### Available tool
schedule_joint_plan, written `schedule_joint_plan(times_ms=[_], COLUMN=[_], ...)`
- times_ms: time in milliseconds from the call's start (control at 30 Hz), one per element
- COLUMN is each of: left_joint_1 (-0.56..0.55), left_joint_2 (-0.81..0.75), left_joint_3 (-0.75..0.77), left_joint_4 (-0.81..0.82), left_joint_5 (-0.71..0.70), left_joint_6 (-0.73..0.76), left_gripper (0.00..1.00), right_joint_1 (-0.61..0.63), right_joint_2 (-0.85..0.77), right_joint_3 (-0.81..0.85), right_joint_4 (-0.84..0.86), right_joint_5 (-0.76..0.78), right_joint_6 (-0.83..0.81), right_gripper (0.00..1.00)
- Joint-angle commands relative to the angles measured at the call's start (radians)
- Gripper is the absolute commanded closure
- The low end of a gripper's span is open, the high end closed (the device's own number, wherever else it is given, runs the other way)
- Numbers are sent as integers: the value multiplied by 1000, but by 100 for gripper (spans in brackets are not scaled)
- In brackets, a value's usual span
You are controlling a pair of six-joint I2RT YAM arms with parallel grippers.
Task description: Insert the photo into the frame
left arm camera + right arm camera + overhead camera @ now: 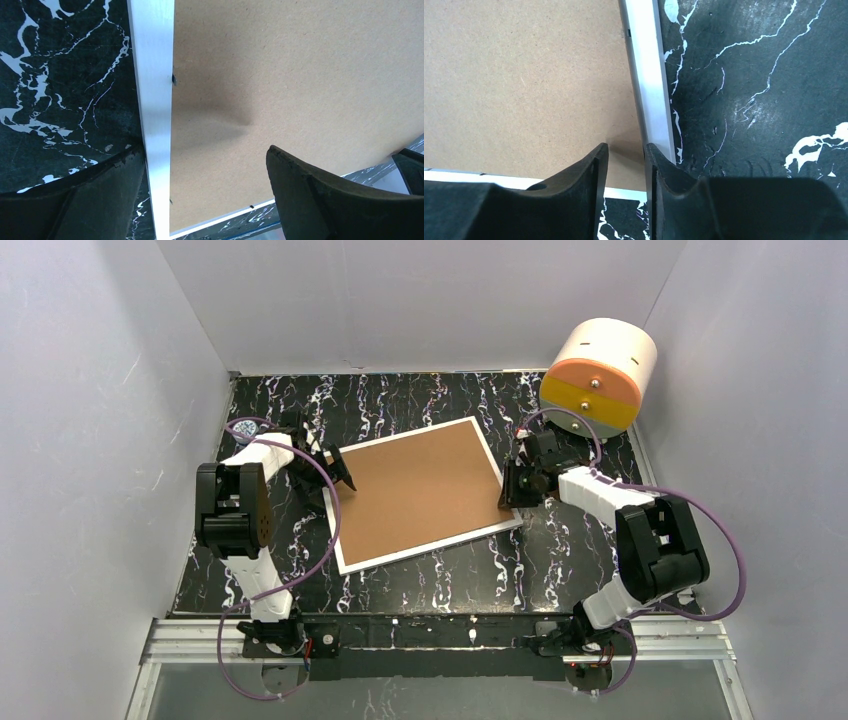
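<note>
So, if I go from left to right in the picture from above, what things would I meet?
left gripper → frame, lying brown back up → right gripper → white-and-orange drum

Tabletop [420,400]: black, marbled with white veins. Both wrist views show the same pattern up close, with fine pale scratches among the veins.

Drum [598,375]: far right corner, lying on its side with its round face turned toward the near side. The body is white, with a few short dark dashes along it. The face is split into an orange upper band, a yellow middle band and a grey-green lower band, and has three small studs (too small to say what they are). Its lower edge rests on the tabletop, close to the right wall.

Walls [100,390]: plain white panels on the left, far and right sides.

Metal rail [440,640]: pale, running along the near edge from left to right.
</note>
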Motion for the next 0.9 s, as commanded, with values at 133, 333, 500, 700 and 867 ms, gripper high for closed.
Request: schedule_joint_plan(times_ms=[133, 333, 500, 700, 867], left_joint_1=[-5, -5, -5, -5, -5], left_joint_2=[11, 17, 29, 37, 44], left_joint_3=[-43, -11, 0, 6, -4], left_joint_4=[-36, -56, -63, -66, -65], left_joint_5=[-6, -40, -44, -48, -65], left_joint_6=[22, 33, 42, 47, 53], left_gripper=[11, 11, 11, 12, 17], right_joint_1=[40, 38, 38, 40, 38], right_joint_2=[15, -26, -27, 66, 167], right_joint_3=[59, 121, 145, 230, 304], right_joint_4=[-44, -172, -157, -111, -72], right_joint_5=[99, 173, 111, 3, 5], right_joint_6=[40, 78, 76, 128, 187], right_gripper=[48, 39, 43, 53, 56])
